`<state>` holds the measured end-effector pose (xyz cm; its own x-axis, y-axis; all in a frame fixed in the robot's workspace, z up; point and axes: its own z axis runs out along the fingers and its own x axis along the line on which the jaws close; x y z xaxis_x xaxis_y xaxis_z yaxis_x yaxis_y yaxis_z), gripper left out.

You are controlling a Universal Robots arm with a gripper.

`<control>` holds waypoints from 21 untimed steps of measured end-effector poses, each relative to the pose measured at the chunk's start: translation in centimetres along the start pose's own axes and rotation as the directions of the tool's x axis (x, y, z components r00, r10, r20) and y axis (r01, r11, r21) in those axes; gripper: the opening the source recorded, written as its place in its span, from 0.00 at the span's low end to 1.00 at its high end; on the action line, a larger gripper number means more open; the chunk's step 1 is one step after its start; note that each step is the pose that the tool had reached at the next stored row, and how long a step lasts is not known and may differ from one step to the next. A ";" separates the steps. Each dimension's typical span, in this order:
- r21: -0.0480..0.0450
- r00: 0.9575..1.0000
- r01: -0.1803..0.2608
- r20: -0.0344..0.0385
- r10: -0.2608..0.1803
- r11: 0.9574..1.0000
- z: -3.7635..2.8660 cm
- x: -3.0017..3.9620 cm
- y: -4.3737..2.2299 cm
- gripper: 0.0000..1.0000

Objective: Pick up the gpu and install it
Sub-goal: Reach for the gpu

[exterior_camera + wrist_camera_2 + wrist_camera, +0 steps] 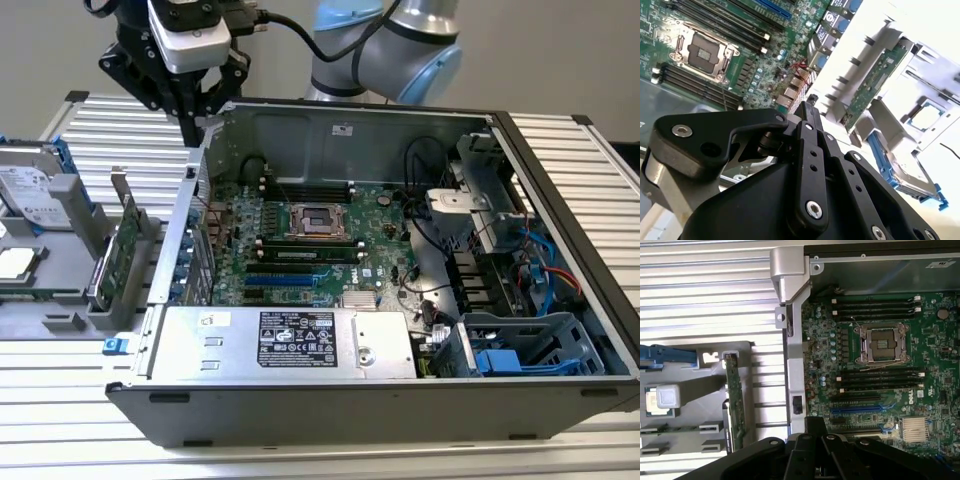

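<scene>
Exterior view | gripper (190, 125) closed, empty, near case (350, 415) corner; gpu (124, 248) upright in tray (55, 298)

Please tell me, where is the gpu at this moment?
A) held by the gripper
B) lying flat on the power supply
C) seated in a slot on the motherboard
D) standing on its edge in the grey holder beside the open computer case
D: the gpu stands on edge in the grey holder, outside the computer case, while the gripper hangs above a corner of the case.

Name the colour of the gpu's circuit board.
Green; the gpu shows best in the second wrist view.
</scene>
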<state>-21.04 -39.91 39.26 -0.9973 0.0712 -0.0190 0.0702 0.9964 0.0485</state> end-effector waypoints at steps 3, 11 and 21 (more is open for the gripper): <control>0.000 1.000 0.000 0.000 0.000 1.000 -0.01 0.27 -0.02 0.00; 0.000 1.000 0.000 0.000 0.000 1.000 -0.02 1.00 -0.07 0.00; 0.000 1.000 0.000 0.000 0.000 1.000 -0.05 2.12 -0.15 0.00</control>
<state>-23.16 -39.92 39.26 -0.9973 0.0712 -0.0190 0.0702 0.9964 0.0485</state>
